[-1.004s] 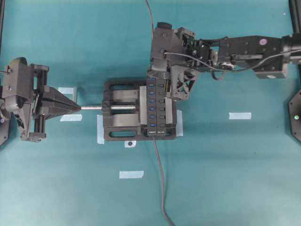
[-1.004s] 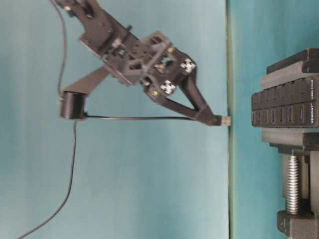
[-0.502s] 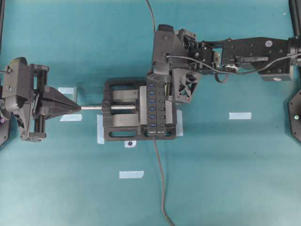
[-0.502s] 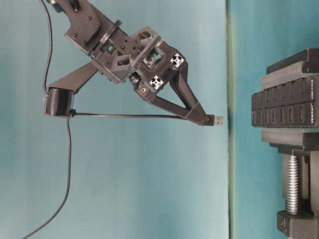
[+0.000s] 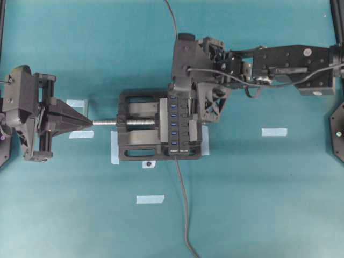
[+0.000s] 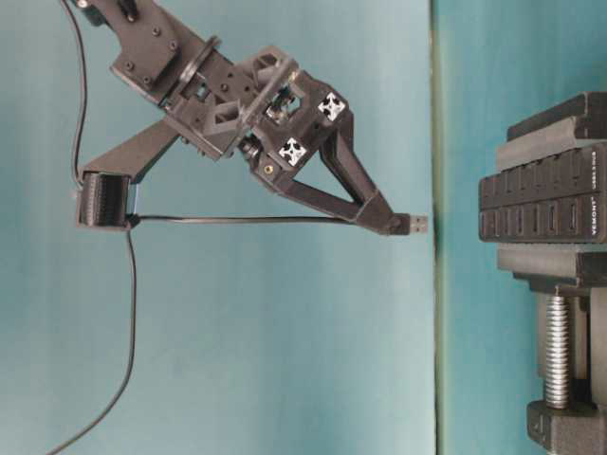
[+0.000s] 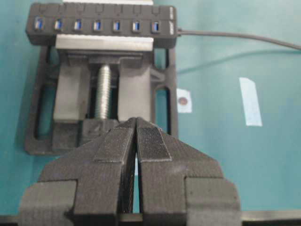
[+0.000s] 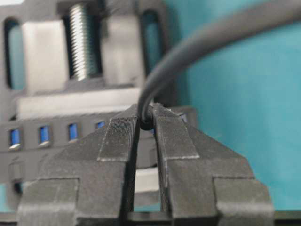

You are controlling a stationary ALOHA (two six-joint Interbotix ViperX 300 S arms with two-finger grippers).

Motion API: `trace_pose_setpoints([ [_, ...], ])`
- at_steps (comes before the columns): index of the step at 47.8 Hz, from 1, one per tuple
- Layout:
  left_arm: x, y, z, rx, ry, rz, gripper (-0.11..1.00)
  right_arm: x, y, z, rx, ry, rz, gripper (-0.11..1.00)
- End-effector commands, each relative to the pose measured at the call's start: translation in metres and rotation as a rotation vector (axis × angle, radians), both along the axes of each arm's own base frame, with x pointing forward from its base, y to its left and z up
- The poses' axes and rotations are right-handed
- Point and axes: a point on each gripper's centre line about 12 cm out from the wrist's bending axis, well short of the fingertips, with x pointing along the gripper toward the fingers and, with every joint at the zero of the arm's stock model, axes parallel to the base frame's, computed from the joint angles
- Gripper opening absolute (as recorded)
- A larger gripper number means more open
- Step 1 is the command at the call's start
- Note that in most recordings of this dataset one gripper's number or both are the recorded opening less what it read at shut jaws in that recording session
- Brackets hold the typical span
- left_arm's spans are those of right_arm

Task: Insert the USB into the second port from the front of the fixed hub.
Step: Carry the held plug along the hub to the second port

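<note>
A black vise (image 5: 141, 129) is sitting on the teal table (image 5: 258, 204), clamping the hub (image 5: 178, 122) with its 7 blue sockets. My right gripper (image 6: 396, 225) is pinching the USB plug (image 6: 416, 224) above the hub, apart from it. My left gripper (image 7: 136, 141) is resting with fingers together, holding nothing.

Robotics lab bench: teal mat (image 5: 258, 204), tape markers (image 5: 150, 199), clamped vise (image 5: 134, 125).
</note>
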Motion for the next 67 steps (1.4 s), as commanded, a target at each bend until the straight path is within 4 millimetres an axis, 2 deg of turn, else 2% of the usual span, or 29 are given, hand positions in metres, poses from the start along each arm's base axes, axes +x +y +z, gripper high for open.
trace_pose_setpoints([
  [1,0.003,0.000,0.007,0.001,-0.023,-0.001,0.00,0.003,0.007,0.024,0.007,-0.061,0.006,0.05],
  [12,0.004,0.000,0.007,0.000,-0.023,0.000,0.00,0.003,0.020,0.028,0.031,-0.071,0.014,0.05],
  [24,0.003,0.000,0.007,0.001,-0.025,-0.001,0.00,0.003,0.038,0.023,0.056,-0.063,0.031,0.05],
  [51,0.003,0.000,0.007,0.000,-0.026,0.000,0.00,0.004,0.060,-0.006,0.095,-0.028,0.049,0.05],
  [67,0.003,0.000,0.006,0.000,-0.025,0.000,0.00,0.009,0.061,-0.020,0.096,-0.008,0.051,0.05],
])
